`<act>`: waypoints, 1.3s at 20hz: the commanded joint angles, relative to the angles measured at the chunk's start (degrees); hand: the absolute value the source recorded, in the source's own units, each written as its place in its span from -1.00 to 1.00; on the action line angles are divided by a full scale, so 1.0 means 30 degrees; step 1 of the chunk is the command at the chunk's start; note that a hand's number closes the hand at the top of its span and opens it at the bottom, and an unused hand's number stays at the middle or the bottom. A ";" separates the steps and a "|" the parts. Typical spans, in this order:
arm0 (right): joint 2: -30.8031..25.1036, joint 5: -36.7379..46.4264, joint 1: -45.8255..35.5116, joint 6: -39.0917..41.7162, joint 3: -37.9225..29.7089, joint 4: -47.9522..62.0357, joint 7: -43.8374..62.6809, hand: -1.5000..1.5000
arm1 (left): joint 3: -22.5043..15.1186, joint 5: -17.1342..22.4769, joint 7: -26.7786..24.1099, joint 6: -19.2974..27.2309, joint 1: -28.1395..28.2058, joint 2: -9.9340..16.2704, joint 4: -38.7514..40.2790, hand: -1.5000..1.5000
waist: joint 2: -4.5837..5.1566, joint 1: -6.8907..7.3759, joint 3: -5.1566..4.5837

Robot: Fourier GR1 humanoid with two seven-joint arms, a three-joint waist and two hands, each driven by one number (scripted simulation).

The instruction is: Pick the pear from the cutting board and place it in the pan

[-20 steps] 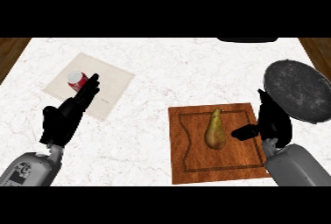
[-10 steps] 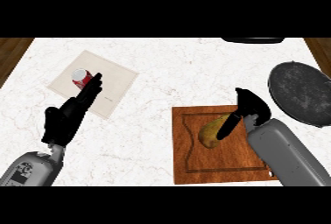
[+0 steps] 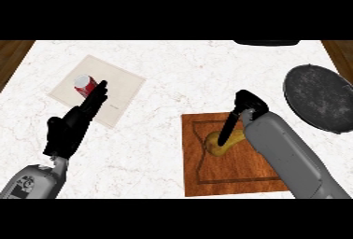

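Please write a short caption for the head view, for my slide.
Right hand reaches down onto the pear on the cutting board; the pan waits.

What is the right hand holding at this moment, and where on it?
The right hand reaches down onto the pear's wide, round end on the cutting board; whether it holds it cannot be told. Left hand holds nothing.

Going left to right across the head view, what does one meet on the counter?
Left robot hand → red can on its pale mat → cutting board with the pear → right robot hand over the pear → dark pan at the far right.
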 commanded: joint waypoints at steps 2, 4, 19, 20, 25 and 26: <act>0.0566 -0.0124 -0.1470 0.2165 0.0201 0.1499 0.4831 -1.00 | 0.0287 0.0116 0.0485 -0.0001 0.0389 0.0066 -0.0558 0.00 | -0.0065 -0.0067 0.0020; 0.0881 0.0075 -0.1922 0.2167 0.0460 0.2374 0.4813 -1.00 | 0.0426 -0.0195 -0.1218 -0.0191 0.0442 -0.0263 0.1018 0.00 | 0.0026 -0.0208 -0.0005; 0.1800 0.1611 -0.0289 0.0409 0.1376 0.4099 0.3255 -1.00 | 0.1031 -0.0098 -0.0342 -0.0765 0.1233 -0.0182 -0.0445 0.00 | -0.0018 -0.0327 0.0029; 0.2136 0.1673 0.0030 0.0327 0.1520 0.3606 0.3384 -1.00 | 0.1094 -0.0238 0.0082 -0.0734 0.1017 -0.0049 -0.0965 0.00 | -0.0057 -0.0376 0.0036; 0.2512 0.1290 0.0354 0.1498 0.1570 0.3876 0.1323 1.00 | 0.0794 -0.0996 0.0586 -0.0267 0.0221 -0.1028 -0.0423 0.00 | -0.0035 -0.0472 0.0044; 0.2217 0.0962 -0.0455 0.2251 0.1127 0.4625 0.1055 1.00 | 0.1608 -0.0254 0.0651 -0.1274 0.0178 -0.0102 -0.0193 0.00 | 0.0005 -0.0339 0.0041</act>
